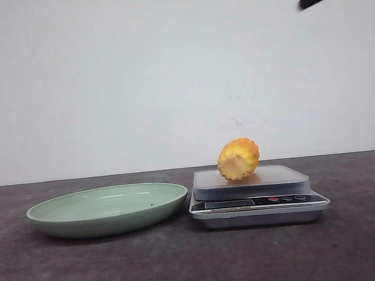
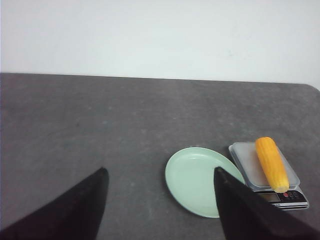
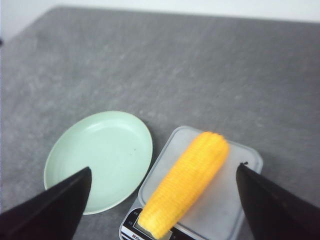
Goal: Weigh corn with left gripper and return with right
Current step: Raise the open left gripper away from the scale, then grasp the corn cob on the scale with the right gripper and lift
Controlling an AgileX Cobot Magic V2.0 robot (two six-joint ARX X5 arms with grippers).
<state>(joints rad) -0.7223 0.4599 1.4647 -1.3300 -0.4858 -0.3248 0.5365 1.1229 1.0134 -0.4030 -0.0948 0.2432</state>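
The corn (image 3: 186,184) lies on the scale (image 3: 240,200), centred below the right gripper (image 3: 162,200) with its jaws spread wide — likely light, stiff and bumpy, best pinched across its middle.

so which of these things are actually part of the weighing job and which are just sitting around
Part of the job:
- corn, lying on the scale
- scale, under the corn
- plate, empty, beside the scale, probably where the corn goes back
- right gripper, open above the corn
- left gripper, open, well away from the scale

Just lying about:
- nothing else visible on the table
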